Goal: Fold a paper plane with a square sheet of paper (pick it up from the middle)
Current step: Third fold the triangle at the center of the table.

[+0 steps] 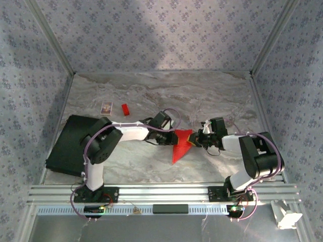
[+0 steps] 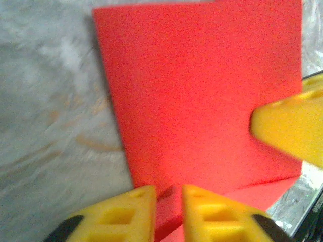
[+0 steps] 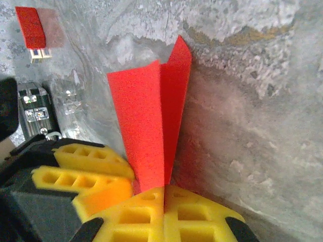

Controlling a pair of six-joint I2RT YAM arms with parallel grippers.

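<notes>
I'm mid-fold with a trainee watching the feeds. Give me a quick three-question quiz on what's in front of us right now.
1. True or false: the right gripper is shut on the folded red paper.
2. Pick one: in the top view, the small red block lies A) beside the patterned card, B) inside the right gripper, C) on top of the red paper.
3. Fill in: in the top view, the red paper sits ___ the left gripper and the right gripper.

Key: 1 true; 2 A; 3 between.
</notes>
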